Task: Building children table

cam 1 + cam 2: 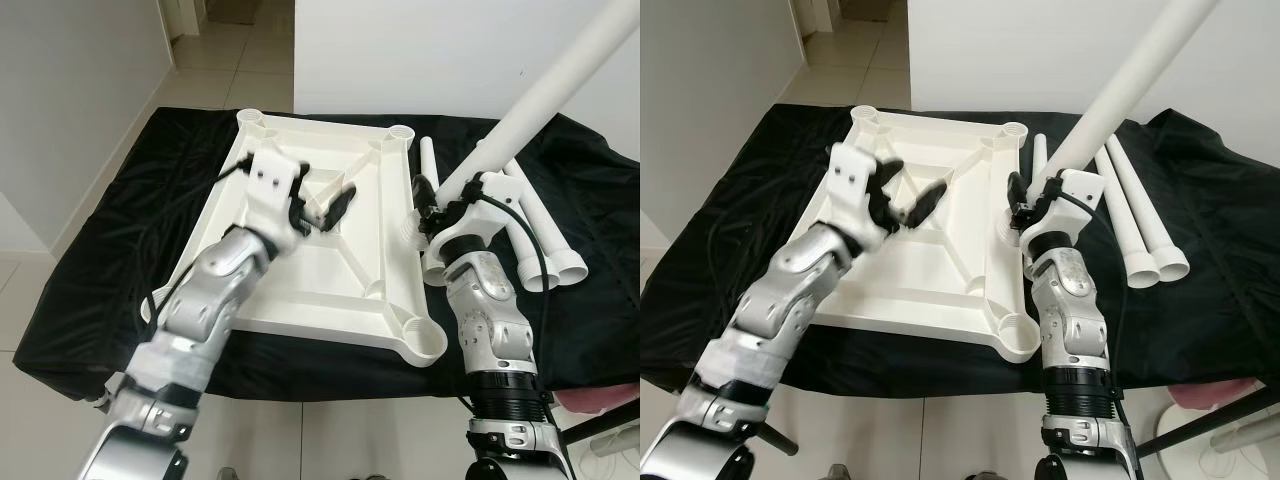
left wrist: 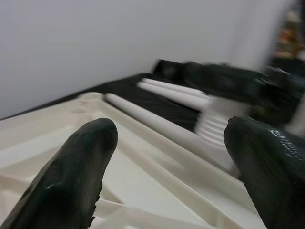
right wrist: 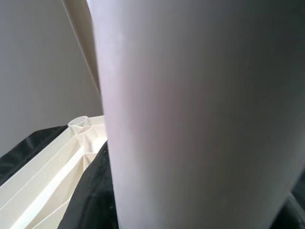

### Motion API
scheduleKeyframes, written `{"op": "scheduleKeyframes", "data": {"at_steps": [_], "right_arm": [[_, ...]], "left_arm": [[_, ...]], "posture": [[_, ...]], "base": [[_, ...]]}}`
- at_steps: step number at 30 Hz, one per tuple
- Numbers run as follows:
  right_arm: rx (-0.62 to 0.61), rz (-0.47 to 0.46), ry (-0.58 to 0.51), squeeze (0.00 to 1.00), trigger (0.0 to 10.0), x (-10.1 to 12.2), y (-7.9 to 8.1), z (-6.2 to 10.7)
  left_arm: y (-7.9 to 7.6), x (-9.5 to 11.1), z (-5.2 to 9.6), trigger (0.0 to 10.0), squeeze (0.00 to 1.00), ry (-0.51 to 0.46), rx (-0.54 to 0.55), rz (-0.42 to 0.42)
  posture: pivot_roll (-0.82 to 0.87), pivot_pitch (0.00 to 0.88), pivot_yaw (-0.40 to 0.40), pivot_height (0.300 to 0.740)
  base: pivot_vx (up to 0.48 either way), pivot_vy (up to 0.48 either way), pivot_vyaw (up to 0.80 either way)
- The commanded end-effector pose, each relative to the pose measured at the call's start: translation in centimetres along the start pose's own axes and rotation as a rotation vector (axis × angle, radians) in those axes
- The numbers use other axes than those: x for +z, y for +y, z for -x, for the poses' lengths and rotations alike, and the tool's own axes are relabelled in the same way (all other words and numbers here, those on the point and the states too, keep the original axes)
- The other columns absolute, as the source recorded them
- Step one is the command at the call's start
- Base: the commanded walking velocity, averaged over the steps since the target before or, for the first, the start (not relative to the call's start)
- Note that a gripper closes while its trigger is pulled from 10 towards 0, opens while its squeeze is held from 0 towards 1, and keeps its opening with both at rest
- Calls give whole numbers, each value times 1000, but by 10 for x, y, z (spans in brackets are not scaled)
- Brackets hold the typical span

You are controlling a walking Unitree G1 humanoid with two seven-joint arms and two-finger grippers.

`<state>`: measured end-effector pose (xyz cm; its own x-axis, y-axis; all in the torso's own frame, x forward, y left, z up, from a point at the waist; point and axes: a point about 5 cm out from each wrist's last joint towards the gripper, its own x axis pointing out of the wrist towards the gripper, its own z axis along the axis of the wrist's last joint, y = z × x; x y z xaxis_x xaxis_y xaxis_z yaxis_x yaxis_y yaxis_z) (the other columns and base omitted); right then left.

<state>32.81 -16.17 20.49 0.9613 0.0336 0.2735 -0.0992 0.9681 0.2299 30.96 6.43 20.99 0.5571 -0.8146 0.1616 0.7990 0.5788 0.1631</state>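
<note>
A white table top [image 1: 330, 280] lies upside down on the black-covered table [image 1: 110, 250], ribs and corner sockets facing up. My left gripper [image 1: 322, 200] hovers open over the crossing ribs near its middle, with nothing between the fingers [image 2: 71, 181]. My right gripper [image 1: 445, 195] is shut on a long white table leg [image 1: 545, 95], which tilts up and away to the right. The leg's threaded lower end [image 1: 415, 235] sits just beside the table top's right edge. In the right wrist view the leg [image 3: 190, 119] is very close.
Two more white legs [image 1: 530, 215] lie side by side on the cloth at the right, and another one [image 1: 427, 160] lies next to the table top. Open sockets stand at the far corners [image 1: 255, 120] and near right corner [image 1: 425, 340]. A white wall stands behind.
</note>
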Motion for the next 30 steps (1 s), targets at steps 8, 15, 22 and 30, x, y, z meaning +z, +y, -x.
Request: {"op": "scheduleKeyframes", "data": {"at_steps": [8, 15, 22, 30], "right_arm": [[7, 28, -20, 0, 10000, 10, -7, -6], [6, 39, -35, 0, 10000, 13, -11, -6], [-3, 42, -38, 0, 10000, 11, -14, -1], [-23, 48, -35, 0, 10000, 10, -18, 0]], "left_arm": [[-18, -35, 17, 10000, 0, 191, -182, -60], [-29, -61, 30, 10000, 0, 300, -244, -62], [-35, -82, 42, 10000, 0, 398, -307, -130], [-35, -93, 46, 10000, 0, 457, -320, -166]], "posture": [[12, 0, -51, 740], [8, 0, -44, 740], [2, 0, -24, 740], [-2, 0, -19, 740]], "base": [[0, 0, 0], [0, 0, 0], [0, 0, 0], [0, 0, 0]]}}
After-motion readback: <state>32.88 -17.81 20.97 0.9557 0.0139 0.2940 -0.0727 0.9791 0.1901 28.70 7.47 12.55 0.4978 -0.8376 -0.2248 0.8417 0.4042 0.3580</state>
